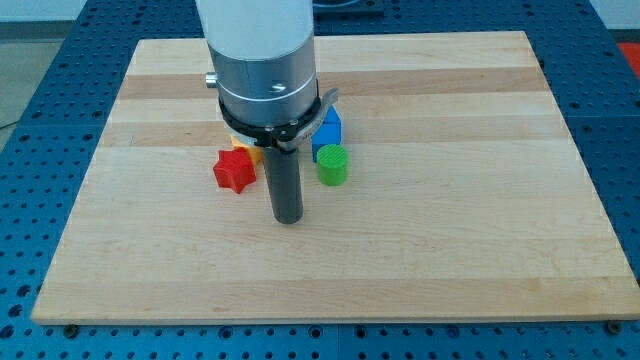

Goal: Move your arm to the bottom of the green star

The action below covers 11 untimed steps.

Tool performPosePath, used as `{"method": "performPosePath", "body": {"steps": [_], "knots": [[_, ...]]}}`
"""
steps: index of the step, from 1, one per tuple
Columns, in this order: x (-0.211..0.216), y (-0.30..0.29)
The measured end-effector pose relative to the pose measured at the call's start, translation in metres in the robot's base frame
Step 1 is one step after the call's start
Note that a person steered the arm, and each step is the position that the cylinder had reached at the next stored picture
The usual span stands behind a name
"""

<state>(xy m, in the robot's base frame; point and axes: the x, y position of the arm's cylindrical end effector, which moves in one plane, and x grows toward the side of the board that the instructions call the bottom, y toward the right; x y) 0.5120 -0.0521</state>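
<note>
The pale wooden desk (450,260) is shown bearing my tip (289,219), a dark rod without any pincer, below the red star-shaped block (234,171), green cylindrical block (332,166), blue block (327,130) and partly hidden yellow block (250,154).
</note>
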Motion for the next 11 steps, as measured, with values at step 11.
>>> {"method": "performPosePath", "body": {"steps": [11], "knots": [[0.019,0.061]]}}
